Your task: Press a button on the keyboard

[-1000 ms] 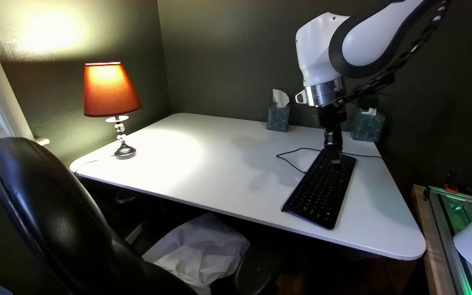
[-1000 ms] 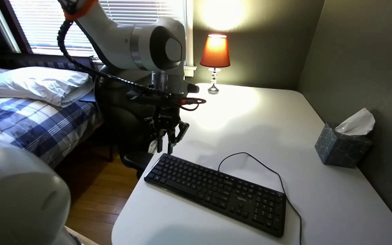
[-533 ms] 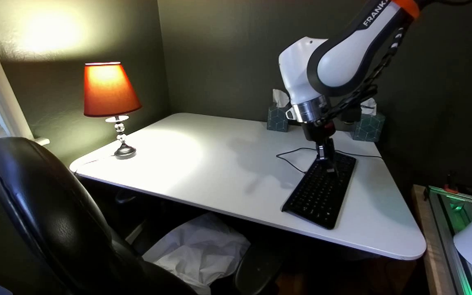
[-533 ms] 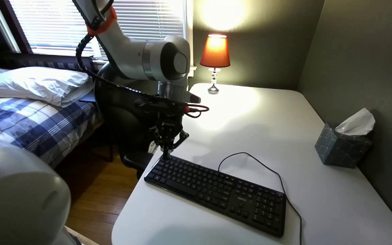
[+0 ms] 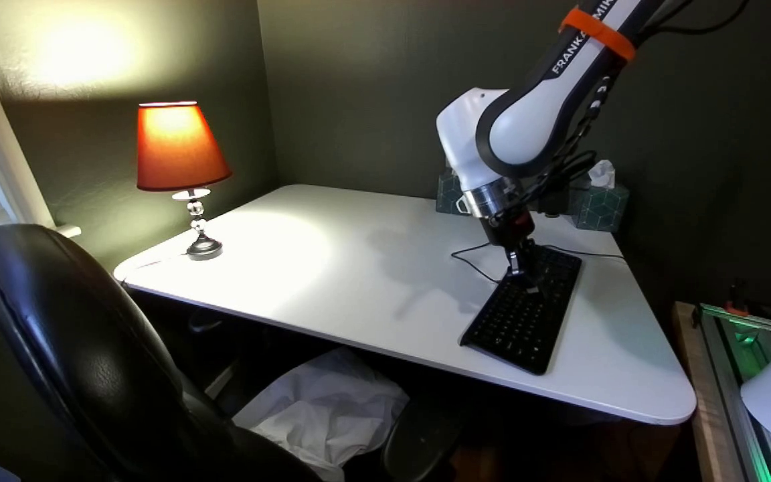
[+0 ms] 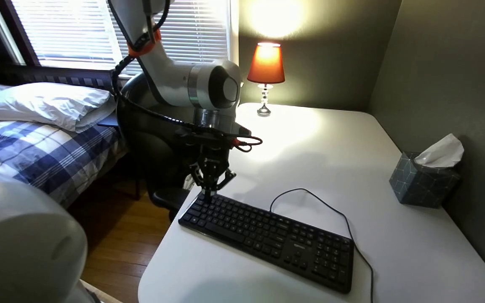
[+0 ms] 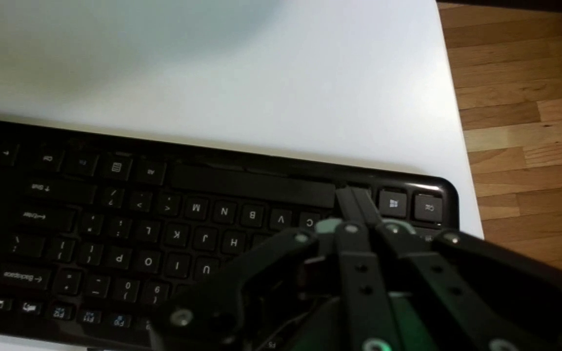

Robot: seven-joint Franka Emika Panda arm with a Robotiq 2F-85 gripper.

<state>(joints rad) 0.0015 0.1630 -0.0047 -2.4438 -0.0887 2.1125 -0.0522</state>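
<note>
The black keyboard [image 5: 512, 328] lies flat on the white table in both exterior views [image 6: 267, 242], its thin cable [image 6: 335, 210] trailing on the table. In the wrist view the keyboard [image 7: 256, 187] shows upside down, with its space bar and letter keys. My gripper [image 7: 353, 192] is shut with nothing between its fingers. Its tips point down at the bottom row, between the space bar and the Windows key [image 7: 392, 203], covering part of the key there. The gripper [image 6: 208, 198] is low over the keyboard's end in an exterior view. I cannot tell whether the tips touch a key.
A lit lamp [image 5: 181, 150] stands at the table's far corner. Tissue boxes [image 5: 601, 206] stand along the wall; one also shows in an exterior view [image 6: 425, 179]. A black chair [image 5: 64, 348] stands at the table's edge. The table edge [image 7: 456, 105] is close to the keyboard's end.
The gripper was open a second ago and has since shut. The arm has come down, bringing the fingers from above the keyboard to low over its end. The keyboard has not moved.
</note>
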